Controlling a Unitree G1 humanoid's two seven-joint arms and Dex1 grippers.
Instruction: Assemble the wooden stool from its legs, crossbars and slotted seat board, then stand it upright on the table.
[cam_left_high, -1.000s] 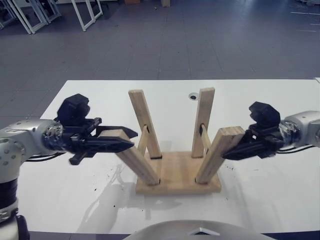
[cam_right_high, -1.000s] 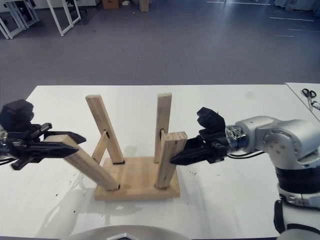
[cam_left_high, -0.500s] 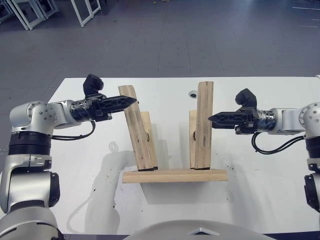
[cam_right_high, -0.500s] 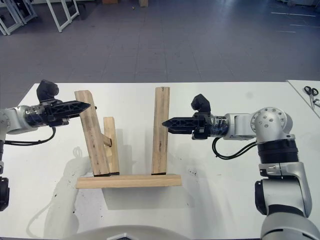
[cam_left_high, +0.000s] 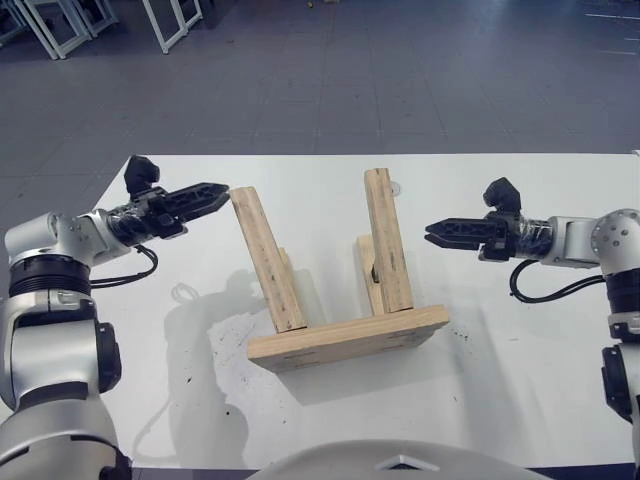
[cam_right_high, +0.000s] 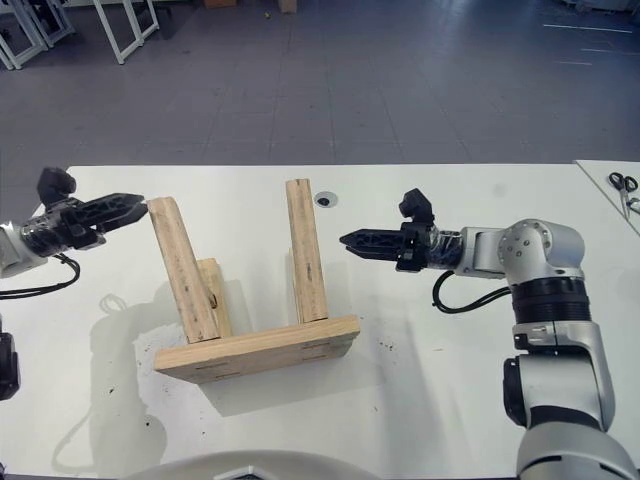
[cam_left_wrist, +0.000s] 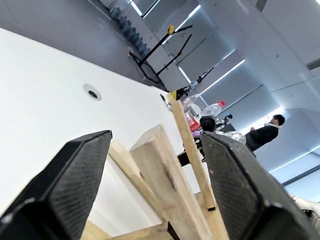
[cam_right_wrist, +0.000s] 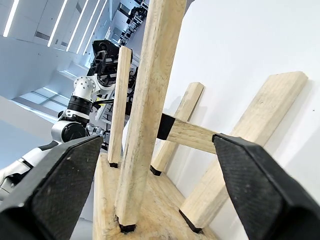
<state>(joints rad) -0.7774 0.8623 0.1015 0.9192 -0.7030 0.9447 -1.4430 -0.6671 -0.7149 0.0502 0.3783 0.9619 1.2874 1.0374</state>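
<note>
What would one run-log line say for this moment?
stool: assembled, tipped on its side, not yet upright | left gripper: open, at left leg top | right gripper: open, clear of right leg

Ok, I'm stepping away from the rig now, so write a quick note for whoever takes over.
Left gripper: open, at the top end of the left leg, not closed on it.
Right gripper: open, apart from the right leg.
Stool: assembled, seemingly tipped on its side on the table, legs pointing away from the robot.
Left to do: stand it upright on its legs.
</note>
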